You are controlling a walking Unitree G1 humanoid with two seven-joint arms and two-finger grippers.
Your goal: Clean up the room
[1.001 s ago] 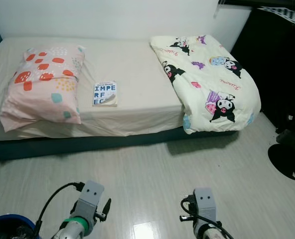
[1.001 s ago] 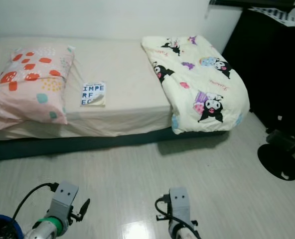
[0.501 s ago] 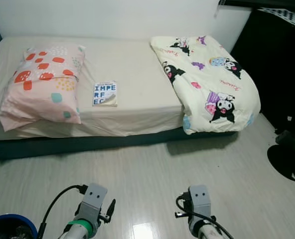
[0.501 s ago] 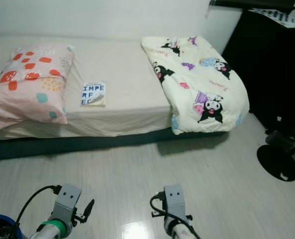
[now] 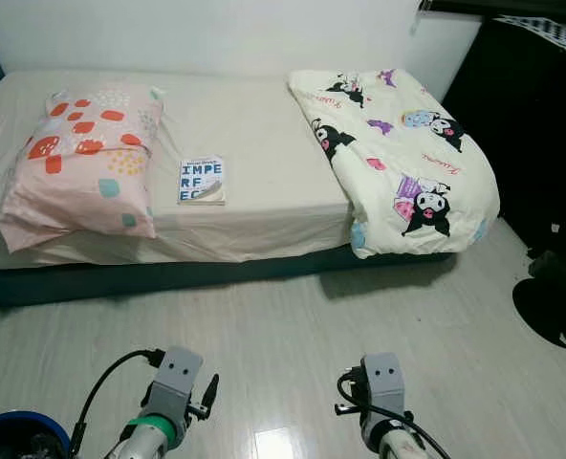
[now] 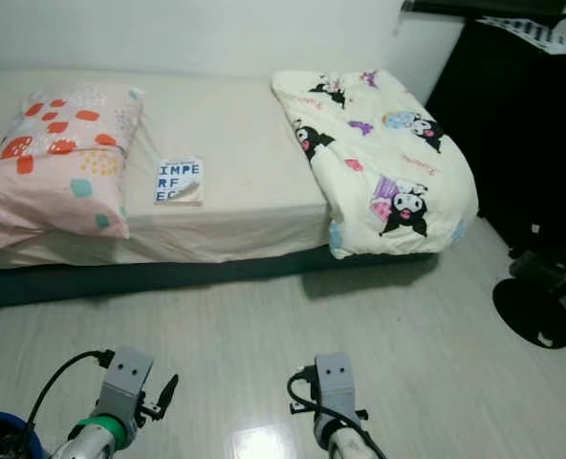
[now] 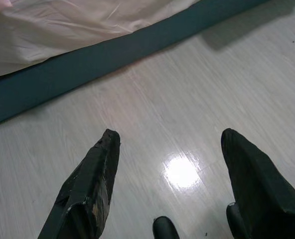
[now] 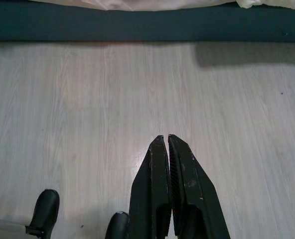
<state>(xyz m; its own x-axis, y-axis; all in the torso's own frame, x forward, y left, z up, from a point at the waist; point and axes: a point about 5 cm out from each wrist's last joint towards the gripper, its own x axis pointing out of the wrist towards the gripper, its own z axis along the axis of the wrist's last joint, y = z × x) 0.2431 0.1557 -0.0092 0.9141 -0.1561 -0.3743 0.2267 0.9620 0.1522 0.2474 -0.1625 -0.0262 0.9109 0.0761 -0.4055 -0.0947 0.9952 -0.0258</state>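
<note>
A low bed (image 5: 254, 215) with a cream sheet stands ahead. On it lie a pink pillow (image 5: 84, 158) with coloured spots at the left, a book (image 5: 201, 180) with large dark letters in the middle, and a folded cartoon-print quilt (image 5: 398, 153) that hangs over the right end. Both arms are held low over the pale wood floor, well short of the bed. My left gripper (image 7: 170, 142) is open with nothing between its fingers. My right gripper (image 8: 167, 142) is shut and empty, pointing at the bed's dark base (image 8: 137, 27).
A blue bin (image 5: 15, 435) sits at my lower left beside the left arm. A black cabinet (image 5: 532, 115) stands to the right of the bed, with a round black fan base (image 5: 554, 311) on the floor before it. Bare floor lies between me and the bed.
The view is steady. My left arm has drifted slightly right then back, and my right arm has shifted a little to the left. Nothing on the bed has moved.
</note>
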